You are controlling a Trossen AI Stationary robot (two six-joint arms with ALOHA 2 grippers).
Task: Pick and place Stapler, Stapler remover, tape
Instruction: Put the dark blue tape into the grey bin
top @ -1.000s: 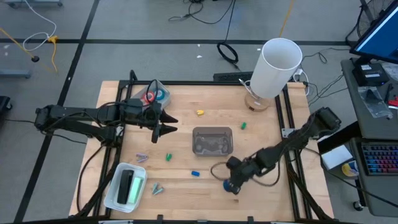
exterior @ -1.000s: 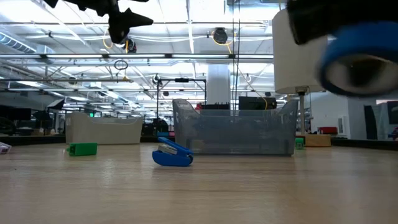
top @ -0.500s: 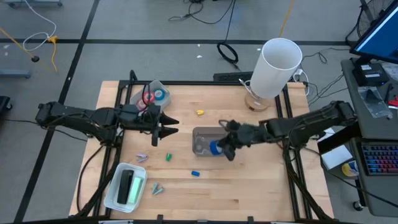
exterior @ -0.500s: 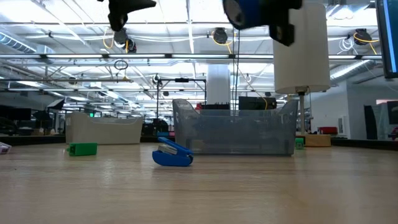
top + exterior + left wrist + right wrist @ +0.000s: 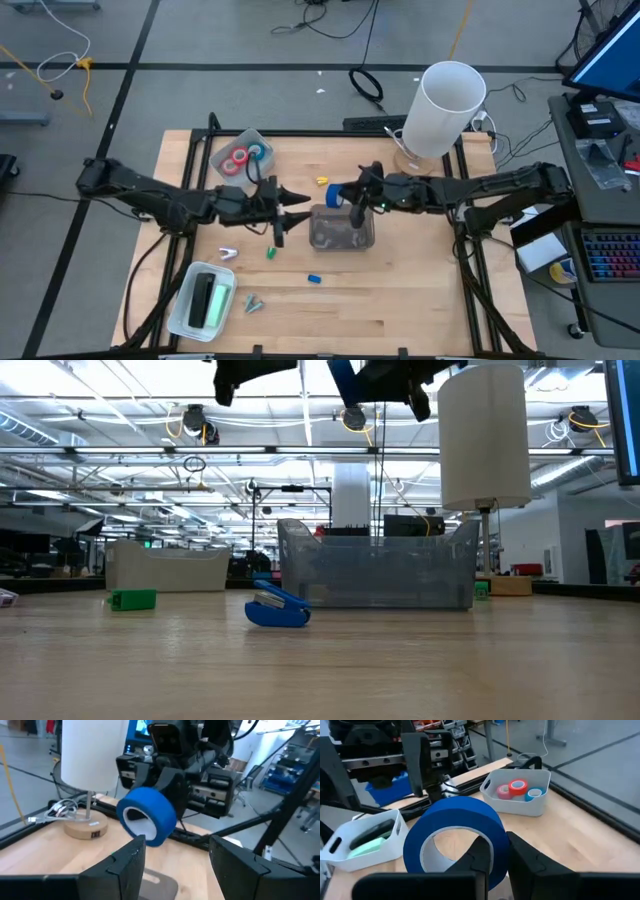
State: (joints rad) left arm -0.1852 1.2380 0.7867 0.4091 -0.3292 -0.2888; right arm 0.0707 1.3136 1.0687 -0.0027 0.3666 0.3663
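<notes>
The right tool (image 5: 345, 195) is clamped on a blue tape roll (image 5: 454, 840), one finger (image 5: 479, 856) passed through the roll's open centre, and is held in the air at the far edge of the clear bin (image 5: 342, 226) in the middle of the surface (image 5: 420, 290). Facing it from the other side, the left tool (image 5: 283, 208) is held with its fingers (image 5: 127, 862) apart and nothing between them, just beside the bin.

No brand, label or writing can be read.

Three further tape rolls (image 5: 243, 158), pink, red and blue, are seen in a tray (image 5: 222, 152) at the far left corner of the wooden surface; a white tray (image 5: 180, 310) with a dark and green stapler (image 5: 207, 299) lies at the near left. A blue stapler remover (image 5: 276, 608) rests in front of the bin. A white cylinder (image 5: 446, 105) stands on a round base at the far right.

A hall with ceiling lights is shown only by the low view; the roll's open centre is shown only by the wrist views.
</notes>
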